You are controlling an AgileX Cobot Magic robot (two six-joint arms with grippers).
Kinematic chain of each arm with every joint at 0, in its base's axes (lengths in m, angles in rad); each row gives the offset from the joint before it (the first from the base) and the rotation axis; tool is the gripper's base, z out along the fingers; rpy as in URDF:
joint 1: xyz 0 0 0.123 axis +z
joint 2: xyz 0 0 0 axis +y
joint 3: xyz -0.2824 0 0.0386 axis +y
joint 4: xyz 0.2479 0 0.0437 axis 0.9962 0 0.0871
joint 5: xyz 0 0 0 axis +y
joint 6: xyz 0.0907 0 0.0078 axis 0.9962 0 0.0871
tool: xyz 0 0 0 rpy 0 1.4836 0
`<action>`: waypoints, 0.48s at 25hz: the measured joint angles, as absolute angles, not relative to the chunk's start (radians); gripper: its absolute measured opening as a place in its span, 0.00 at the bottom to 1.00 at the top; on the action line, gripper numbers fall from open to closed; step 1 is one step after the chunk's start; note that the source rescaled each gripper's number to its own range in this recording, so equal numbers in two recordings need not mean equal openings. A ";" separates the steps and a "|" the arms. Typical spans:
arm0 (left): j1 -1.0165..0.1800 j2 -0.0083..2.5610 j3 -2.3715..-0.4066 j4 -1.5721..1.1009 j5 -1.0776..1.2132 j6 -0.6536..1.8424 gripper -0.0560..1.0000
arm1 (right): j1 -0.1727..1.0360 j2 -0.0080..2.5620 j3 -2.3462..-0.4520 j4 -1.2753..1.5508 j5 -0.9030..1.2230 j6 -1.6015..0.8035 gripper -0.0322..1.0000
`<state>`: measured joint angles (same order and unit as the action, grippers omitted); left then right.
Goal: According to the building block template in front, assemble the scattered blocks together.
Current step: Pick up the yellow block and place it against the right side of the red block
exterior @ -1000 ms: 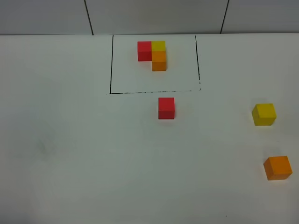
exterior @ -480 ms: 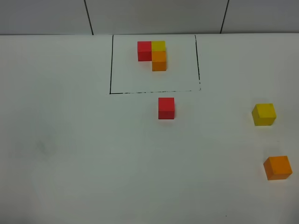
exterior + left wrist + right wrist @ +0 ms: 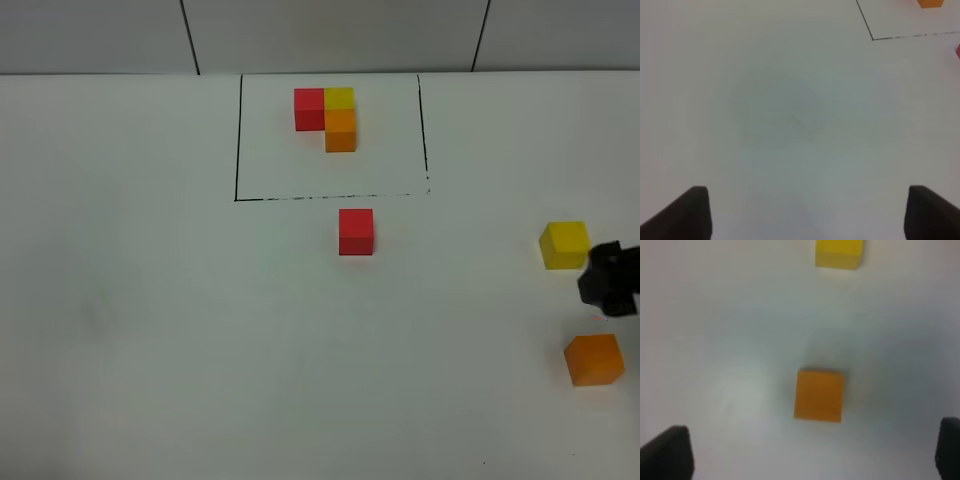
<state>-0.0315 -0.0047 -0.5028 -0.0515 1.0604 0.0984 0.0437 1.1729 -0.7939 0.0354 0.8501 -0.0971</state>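
A white table [image 3: 150, 300] carries a thin black outline [image 3: 237, 140], open-looking toward the far edge and with its near line ragged on the right, and a faint smudge [image 3: 90, 315], and behind it stands a grey wall [image 3: 330, 35] split by two dark seams [image 3: 190, 40].

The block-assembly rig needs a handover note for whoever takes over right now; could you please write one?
Left gripper: open, empty.
Right gripper: open, empty, near the orange block, not touching it.
Red block sits just outside the outlined square, at its near edge. The yellow block and the orange one lie far right, all apart.
Template sits inside the square.
Done: nothing joined.
Left: join all three to match it.
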 joint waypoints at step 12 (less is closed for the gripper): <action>-0.032 -0.005 -0.503 -0.052 1.060 0.098 0.73 | 0.053 1.730 -1.106 0.000 0.737 -0.096 1.00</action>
